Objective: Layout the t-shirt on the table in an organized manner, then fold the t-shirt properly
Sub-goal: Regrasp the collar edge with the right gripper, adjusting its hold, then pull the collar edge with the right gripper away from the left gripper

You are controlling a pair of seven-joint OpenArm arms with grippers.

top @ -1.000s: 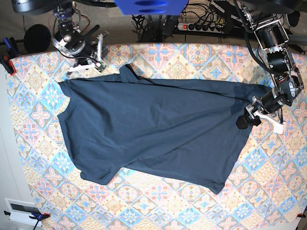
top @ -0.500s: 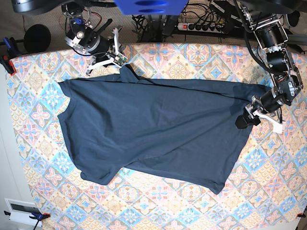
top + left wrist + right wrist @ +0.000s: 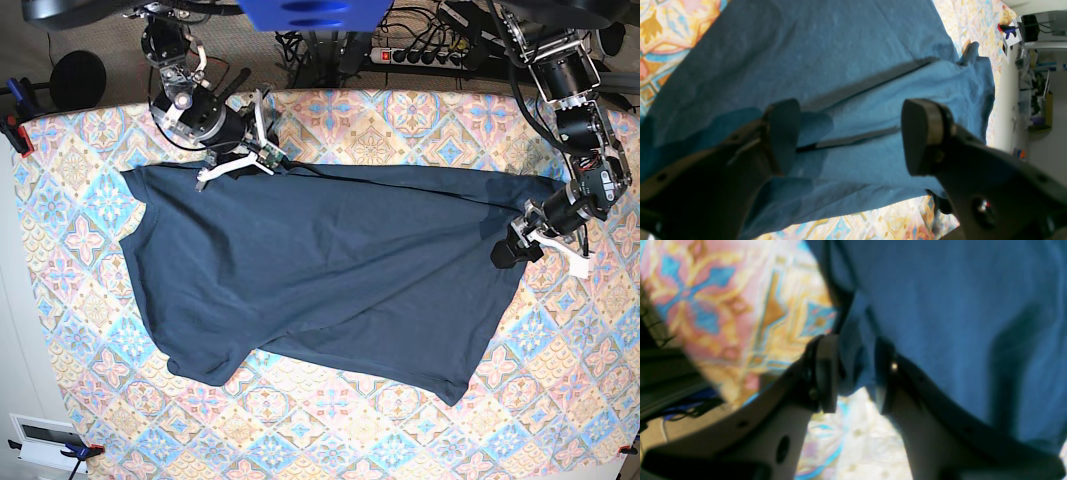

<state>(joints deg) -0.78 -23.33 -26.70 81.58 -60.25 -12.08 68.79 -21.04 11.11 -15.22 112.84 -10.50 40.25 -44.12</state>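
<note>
The navy t-shirt (image 3: 320, 270) lies spread and creased across the patterned table (image 3: 400, 130). At the shirt's back edge, on the left of the base view, my right gripper (image 3: 245, 163) hovers. In the right wrist view, this right gripper (image 3: 855, 373) is slightly open, and a small fold of the t-shirt (image 3: 957, 306) sits below its fingers. My left gripper (image 3: 540, 250) hovers at the shirt's right end. Seen from the left wrist, the left gripper (image 3: 853, 136) is wide open over a seam of the t-shirt (image 3: 857, 50), holding nothing.
A power strip (image 3: 420, 55) and cables run behind the table's back edge. A red clamp (image 3: 15, 130) grips the left edge. A white box (image 3: 45, 440) sits off the front left corner. Patterned cloth shows all around the shirt.
My right arm has swung right from the back left corner over the shirt's raised back edge, and its jaws have parted a little. The left arm and the shirt stayed put.
</note>
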